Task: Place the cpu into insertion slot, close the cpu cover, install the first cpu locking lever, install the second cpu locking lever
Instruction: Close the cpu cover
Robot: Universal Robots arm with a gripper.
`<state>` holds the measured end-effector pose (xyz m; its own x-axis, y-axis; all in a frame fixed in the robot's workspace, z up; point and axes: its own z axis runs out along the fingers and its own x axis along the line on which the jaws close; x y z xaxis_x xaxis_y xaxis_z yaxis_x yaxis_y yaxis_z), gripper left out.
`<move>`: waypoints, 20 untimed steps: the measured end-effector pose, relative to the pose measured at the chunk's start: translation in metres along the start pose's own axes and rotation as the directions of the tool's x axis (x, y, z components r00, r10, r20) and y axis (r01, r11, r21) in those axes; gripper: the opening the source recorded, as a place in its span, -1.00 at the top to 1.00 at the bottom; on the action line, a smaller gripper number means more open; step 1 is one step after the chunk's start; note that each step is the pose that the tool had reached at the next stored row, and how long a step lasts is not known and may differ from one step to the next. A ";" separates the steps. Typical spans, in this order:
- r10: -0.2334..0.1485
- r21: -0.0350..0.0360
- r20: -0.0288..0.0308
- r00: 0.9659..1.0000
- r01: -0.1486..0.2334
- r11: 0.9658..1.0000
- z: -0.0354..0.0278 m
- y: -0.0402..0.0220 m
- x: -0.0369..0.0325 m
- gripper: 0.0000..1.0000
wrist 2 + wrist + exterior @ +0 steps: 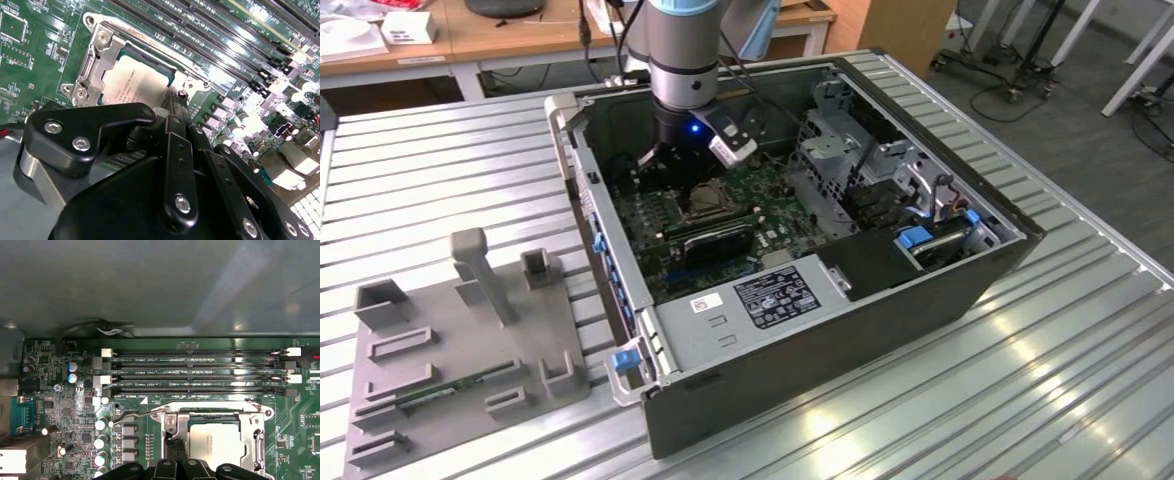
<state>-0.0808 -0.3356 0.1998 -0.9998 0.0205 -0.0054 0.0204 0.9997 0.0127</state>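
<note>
Above the slatted table (454,160), your gripper (173,446), closed and empty, hangs beside the cpu cover (257,437) lowered over the cpu (215,441): lever step, likely.

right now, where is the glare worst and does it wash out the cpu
Second wrist view: harsh glare on the motherboard beside the memory slots, while the cpu is evenly lit. First wrist view: cpu clear, no glare on it. Exterior view: bright reflections on the ribbed table, and the case interior is shadowed.

Exterior view high above open case (787,370), both wrist views close over cpu (135,82) (215,442)
</note>
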 end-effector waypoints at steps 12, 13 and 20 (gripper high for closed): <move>0.000 0.001 -0.001 1.000 0.000 1.000 -0.0150 -0.0001 0.0002 0.79; 0.000 0.002 -0.001 1.000 0.000 1.000 -0.0170 -0.0001 0.0001 0.79; 0.000 0.001 -0.001 1.000 0.000 1.000 -0.0296 0.0001 0.0001 0.79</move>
<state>-0.0810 -0.3359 0.2295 -0.9998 0.0206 -0.0044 0.0205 0.9997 0.0112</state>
